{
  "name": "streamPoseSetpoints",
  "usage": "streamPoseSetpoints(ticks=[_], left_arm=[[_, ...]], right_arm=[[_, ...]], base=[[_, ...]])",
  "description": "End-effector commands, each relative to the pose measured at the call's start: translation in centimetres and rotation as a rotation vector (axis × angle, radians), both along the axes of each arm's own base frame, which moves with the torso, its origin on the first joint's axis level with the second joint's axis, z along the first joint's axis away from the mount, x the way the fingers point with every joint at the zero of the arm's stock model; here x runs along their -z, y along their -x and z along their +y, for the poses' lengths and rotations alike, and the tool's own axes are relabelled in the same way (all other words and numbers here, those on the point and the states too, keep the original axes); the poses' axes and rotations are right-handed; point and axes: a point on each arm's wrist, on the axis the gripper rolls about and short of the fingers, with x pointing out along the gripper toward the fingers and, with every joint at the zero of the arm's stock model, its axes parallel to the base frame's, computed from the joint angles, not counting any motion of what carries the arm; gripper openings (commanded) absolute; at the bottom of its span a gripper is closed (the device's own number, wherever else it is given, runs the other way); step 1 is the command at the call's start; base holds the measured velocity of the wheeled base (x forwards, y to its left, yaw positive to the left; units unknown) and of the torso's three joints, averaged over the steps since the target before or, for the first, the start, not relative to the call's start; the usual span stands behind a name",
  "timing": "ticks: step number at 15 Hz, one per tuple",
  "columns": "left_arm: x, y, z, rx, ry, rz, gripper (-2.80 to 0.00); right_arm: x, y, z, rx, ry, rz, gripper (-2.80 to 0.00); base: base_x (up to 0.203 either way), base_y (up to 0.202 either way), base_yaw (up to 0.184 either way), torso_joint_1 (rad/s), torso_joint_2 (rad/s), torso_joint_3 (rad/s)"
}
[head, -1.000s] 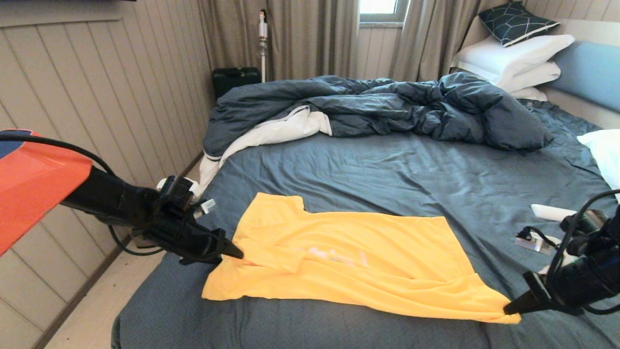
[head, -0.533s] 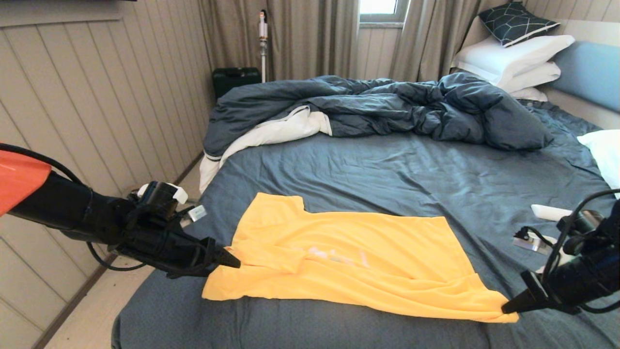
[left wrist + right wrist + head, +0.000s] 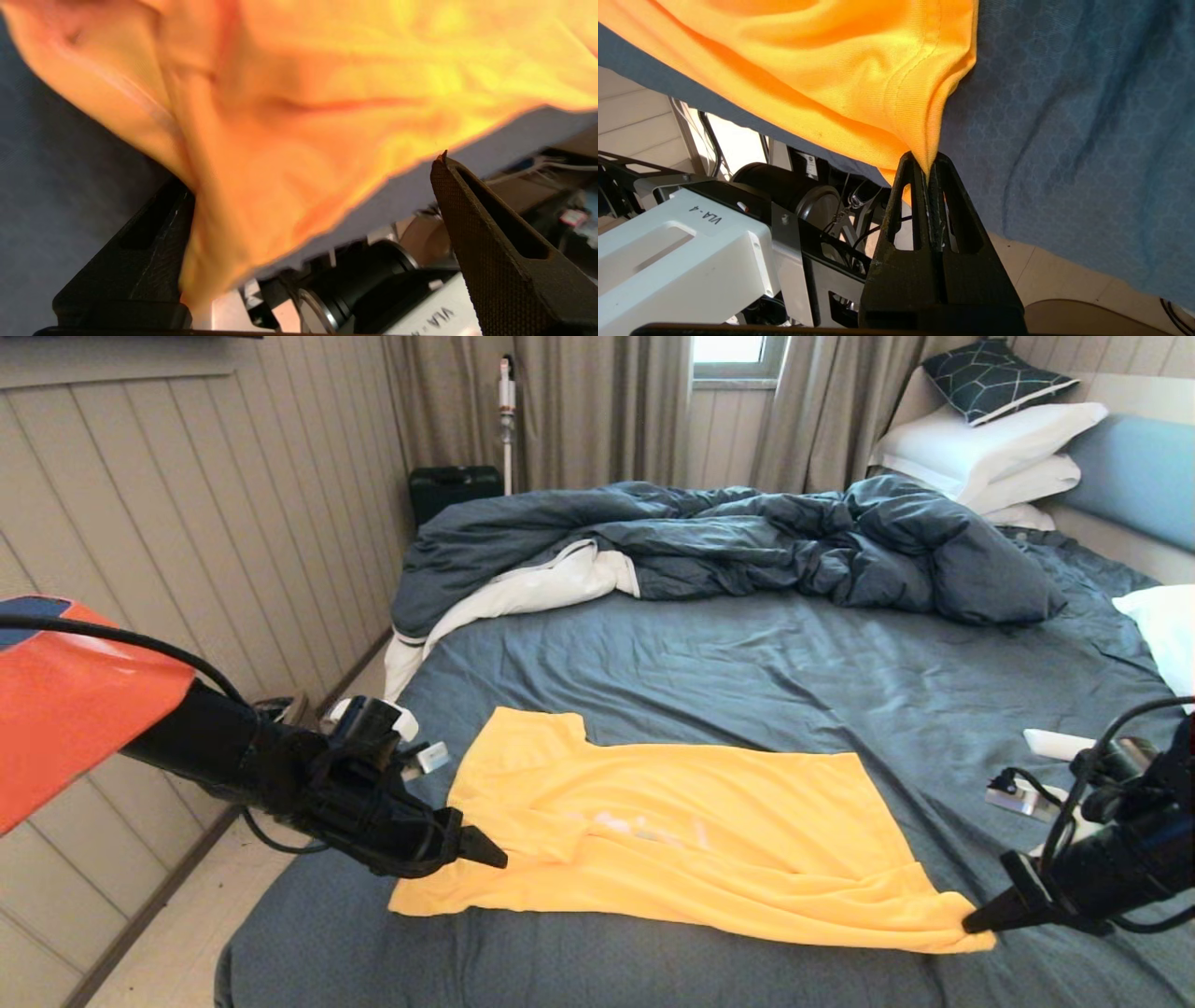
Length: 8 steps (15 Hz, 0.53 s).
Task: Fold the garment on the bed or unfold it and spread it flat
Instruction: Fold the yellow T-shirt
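Where the right gripper point(image 3: 928, 173) meets the cloth, its fingers point(image 3: 909, 196) are pressed together on a pinched corner of the yellow T-shirt point(image 3: 672, 831) at the near right edge of the bed point(image 3: 747, 663); the left gripper point(image 3: 308, 196) has its fingers point(image 3: 486, 233) spread wide apart, with a fold of the shirt's left side lying loosely between them, not clamped; the shirt lies mostly flat across the near part of the blue sheet, wrinkled through the middle; farther back a rumpled dark duvet point(image 3: 747, 541) is heaped, with white pillows point(image 3: 990, 448) near the headboard.
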Motion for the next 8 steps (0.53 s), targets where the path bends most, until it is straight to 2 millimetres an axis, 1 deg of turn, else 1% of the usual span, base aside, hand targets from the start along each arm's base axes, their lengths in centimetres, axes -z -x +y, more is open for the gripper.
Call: streamPoseSetpoints(ticks=[1,3,8], left_arm=[[1.16,-0.61,-0.28,-0.003,-0.014,0.022,0.00],[1.48,-1.17,-0.44,-0.007,-0.023,0.019,0.00],[1.84,-1.45,-0.63,0.002,-0.030,0.019,0.00]], right_arm=[[0.32,-0.11,0.00,-0.003,-0.008,0.011,-2.80],[0.30,-0.18,-0.01,-0.004,-0.010,0.009,-2.80],[0.13,-0.33,0.07,-0.005,-0.010,0.003,-2.80]], base=[[0.000,0.000,0.000,0.000,0.00,0.000],[0.000,0.000,0.000,0.000,0.00,0.000],[0.000,0.000,0.000,0.000,0.00,0.000]])
